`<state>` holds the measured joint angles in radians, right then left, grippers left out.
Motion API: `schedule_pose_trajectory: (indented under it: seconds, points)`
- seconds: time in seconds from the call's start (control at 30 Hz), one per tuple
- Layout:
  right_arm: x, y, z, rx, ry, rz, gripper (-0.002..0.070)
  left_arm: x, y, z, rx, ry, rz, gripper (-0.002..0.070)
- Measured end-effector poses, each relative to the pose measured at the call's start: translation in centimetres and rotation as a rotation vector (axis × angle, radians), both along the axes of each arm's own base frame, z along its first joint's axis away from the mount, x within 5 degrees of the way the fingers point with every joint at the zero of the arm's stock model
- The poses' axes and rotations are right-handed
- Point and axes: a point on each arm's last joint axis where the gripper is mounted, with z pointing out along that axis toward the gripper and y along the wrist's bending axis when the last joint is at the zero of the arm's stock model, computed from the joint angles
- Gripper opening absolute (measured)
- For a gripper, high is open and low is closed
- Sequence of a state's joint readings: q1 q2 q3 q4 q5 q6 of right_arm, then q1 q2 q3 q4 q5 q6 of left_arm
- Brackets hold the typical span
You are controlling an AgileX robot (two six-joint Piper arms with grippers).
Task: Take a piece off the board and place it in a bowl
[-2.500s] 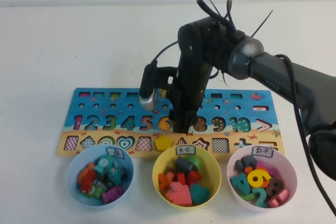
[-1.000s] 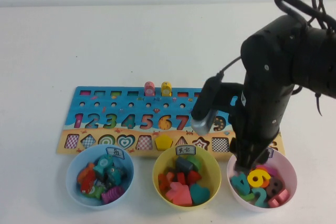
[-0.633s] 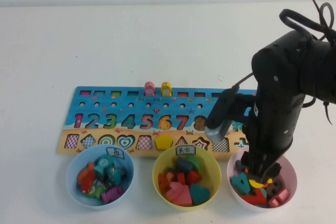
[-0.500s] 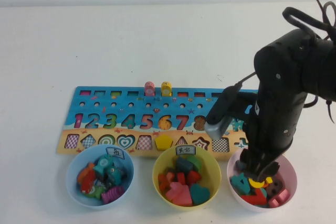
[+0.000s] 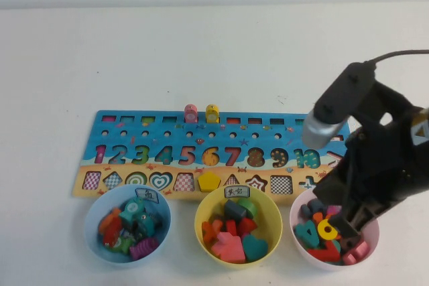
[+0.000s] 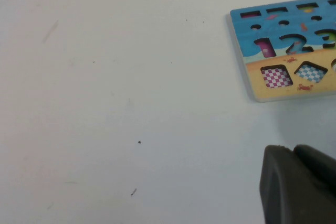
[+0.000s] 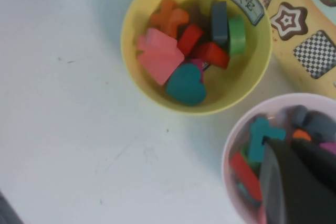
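The red 7 piece (image 5: 324, 254) lies inside the lilac-pink bowl (image 5: 328, 266) among other numerals, and also shows in the right wrist view (image 7: 242, 174). My right gripper (image 5: 348, 224) hangs just above that bowl, empty, with its fingers together. In the right wrist view the gripper (image 7: 291, 142) sits over the bowl's rim (image 7: 227, 150). The board (image 5: 214, 140) lies behind the bowls, with a dark reddish 7 slot (image 5: 232, 157). My left gripper (image 6: 294, 148) is shut and empty over bare table, near the board's left end (image 6: 273, 72). It is out of the high view.
A yellow bowl (image 5: 201, 222) of shape pieces and a light blue bowl (image 5: 89, 222) of pieces stand left of the pink bowl. Pink (image 5: 191, 112) and yellow (image 5: 212, 112) pegs stand on the board's far edge. The right arm (image 5: 375, 145) covers the board's right end.
My right gripper carried the red 7 from the board to the pink bowl and let it go there. It has since lifted and drawn back to the right.
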<state>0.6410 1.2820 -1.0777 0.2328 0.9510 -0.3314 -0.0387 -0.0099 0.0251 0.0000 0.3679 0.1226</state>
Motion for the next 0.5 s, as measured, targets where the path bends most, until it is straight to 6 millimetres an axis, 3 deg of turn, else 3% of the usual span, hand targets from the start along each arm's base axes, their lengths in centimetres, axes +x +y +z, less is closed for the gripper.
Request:
schedule_pose_trajectory:
  seconds: [0.3, 0.5]
  points:
    - [-3.5, -2.3, 1.6, -0.046, 0.068, 0.047, -0.0015, 0.0, 0.0, 0.0, 0.0, 0.0, 0.0, -0.0003]
    - [-4.6, -4.6, 4.5, 0.012, -0.163, 0.004, -0.0016, 0.0, 0.0, 0.0, 0.0, 0.0, 0.0, -0.0003]
